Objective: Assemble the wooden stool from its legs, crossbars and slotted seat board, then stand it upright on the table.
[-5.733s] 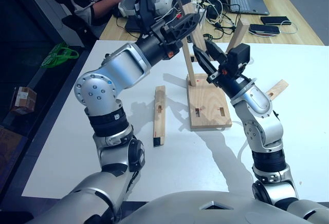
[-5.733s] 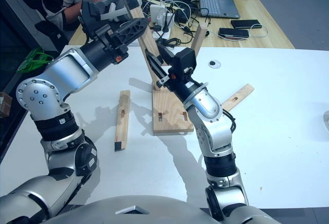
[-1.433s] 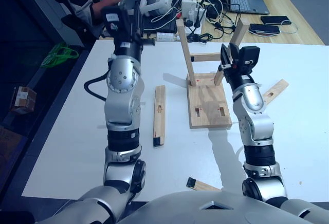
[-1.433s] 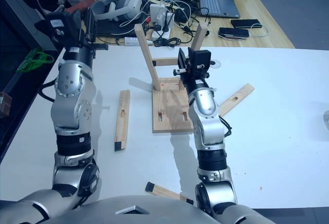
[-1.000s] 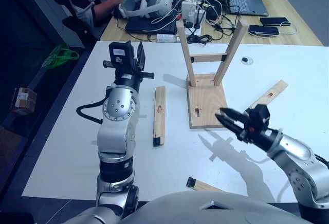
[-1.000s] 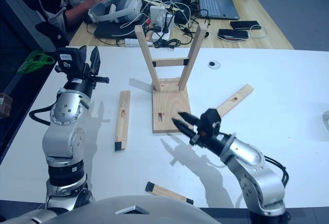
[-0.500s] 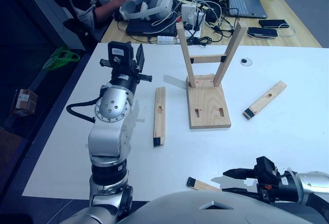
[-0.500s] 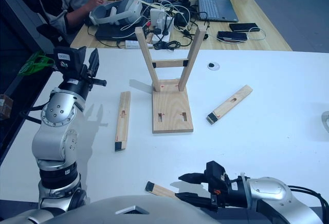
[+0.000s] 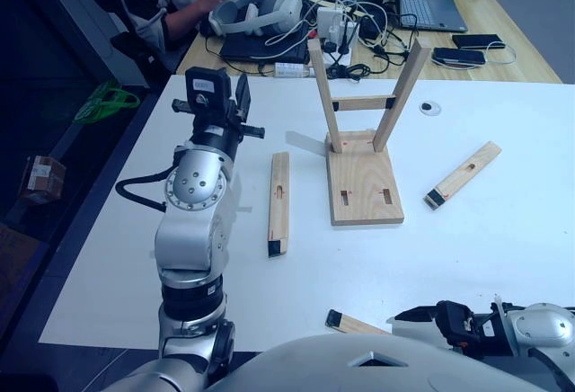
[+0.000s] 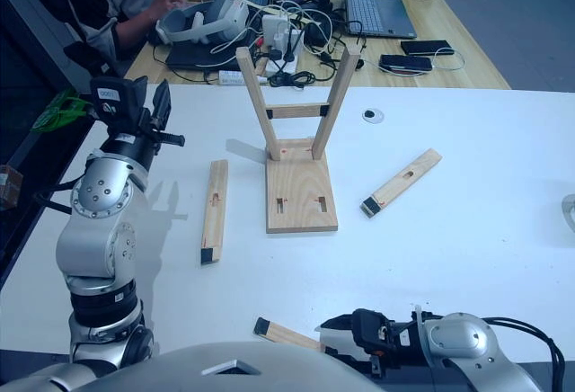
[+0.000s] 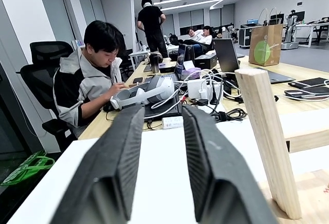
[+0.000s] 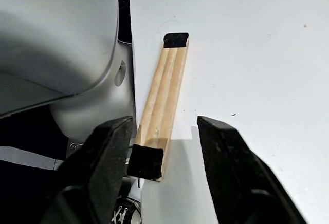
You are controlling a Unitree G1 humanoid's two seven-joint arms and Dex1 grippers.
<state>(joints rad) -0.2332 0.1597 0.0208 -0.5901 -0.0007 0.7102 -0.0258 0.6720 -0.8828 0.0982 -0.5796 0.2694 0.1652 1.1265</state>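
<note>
We log the pale slotted wooden seat board (image 9: 364,190) flat mid-table, two legs (image 9: 325,95) upright at its far end; our right gripper (image 12: 164,125), jaws wide, lines up on the short black-tipped wooden crossbar (image 12: 165,98) at the near edge, apparently to grasp it, while the left gripper (image 11: 163,116) hangs parted and empty, far left.

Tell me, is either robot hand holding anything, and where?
Nothing is held. The right gripper stands open astride the pale wooden bar with black ends; the left gripper is open, empty.
</note>
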